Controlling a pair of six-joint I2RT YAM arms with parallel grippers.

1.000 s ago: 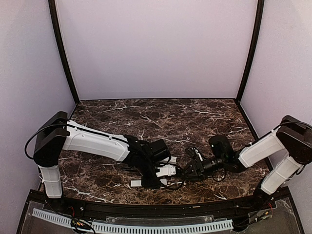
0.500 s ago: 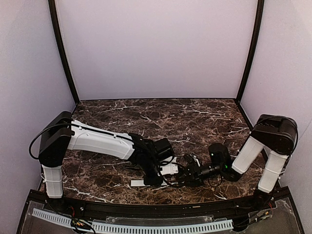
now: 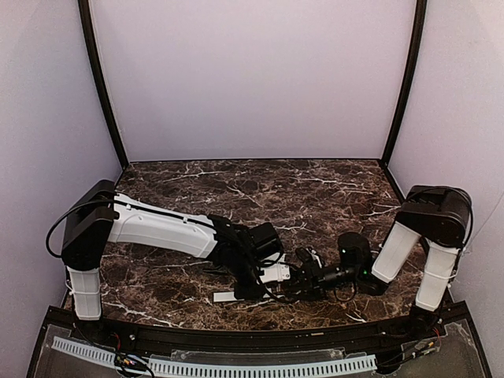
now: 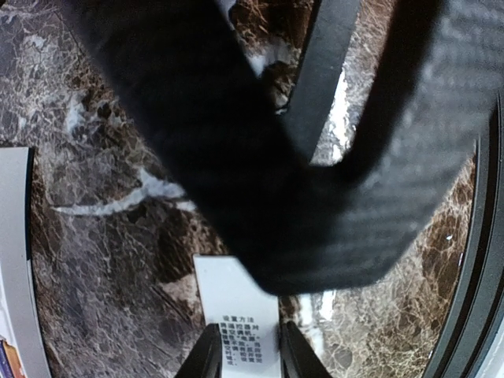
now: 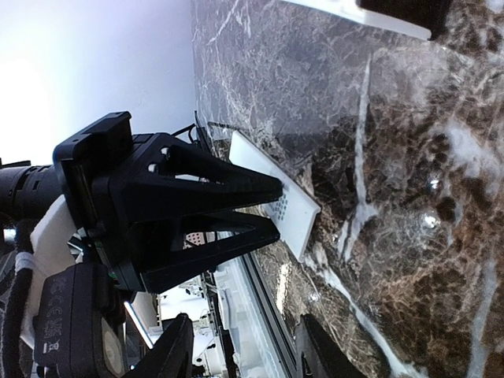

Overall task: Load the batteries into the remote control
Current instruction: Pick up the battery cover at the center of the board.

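The remote control (image 4: 236,303) sits pinched between the left fingers (image 4: 203,364).

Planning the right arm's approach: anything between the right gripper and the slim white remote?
Yes: the left gripper clamps the slim flat white remote control, its black fingers straight ahead of the open right gripper. Only its end beyond them is bare.

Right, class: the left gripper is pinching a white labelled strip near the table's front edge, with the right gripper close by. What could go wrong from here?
The left gripper pinches the white strip with its fingertips only, so it may pivot or slip. The strip is near the front edge of the table; a slip could send it off. The right gripper hovers open close by and might knock the left fingers.
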